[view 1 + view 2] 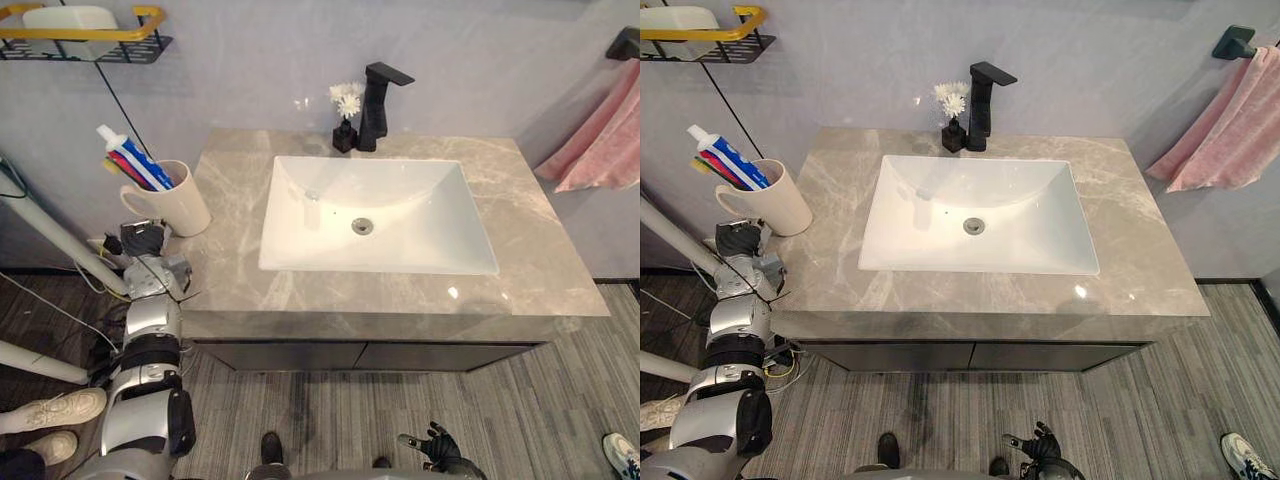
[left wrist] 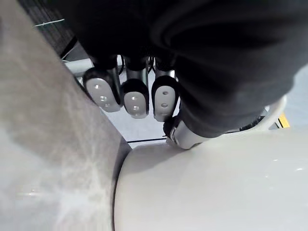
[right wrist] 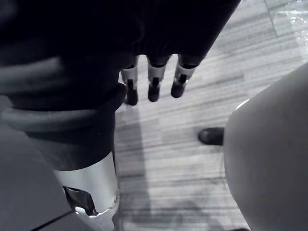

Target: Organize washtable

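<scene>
A cream mug [image 1: 185,200] stands at the left end of the grey marble washtable [image 1: 540,250], holding a toothpaste tube [image 1: 130,160] and a toothbrush. My left hand [image 1: 145,243] is off the table's left edge, just below the mug's handle [image 1: 135,200]. In the left wrist view its fingers [image 2: 134,98] hang beside the mug [image 2: 216,192], and the thumb tip [image 2: 180,134] rests against the mug's side; the hand is closed. My right hand [image 1: 437,445] hangs low over the floor, open and holding nothing, with its fingers [image 3: 153,82] straight.
A white basin [image 1: 400,200] sits in the middle of the top. Behind it stand a black faucet [image 1: 378,105] and a small black vase of white flowers [image 1: 346,125]. A pink towel [image 1: 605,140] hangs at right, a yellow-railed wall shelf [image 1: 90,35] at upper left. A person's shoes [image 1: 55,410] are on the floor.
</scene>
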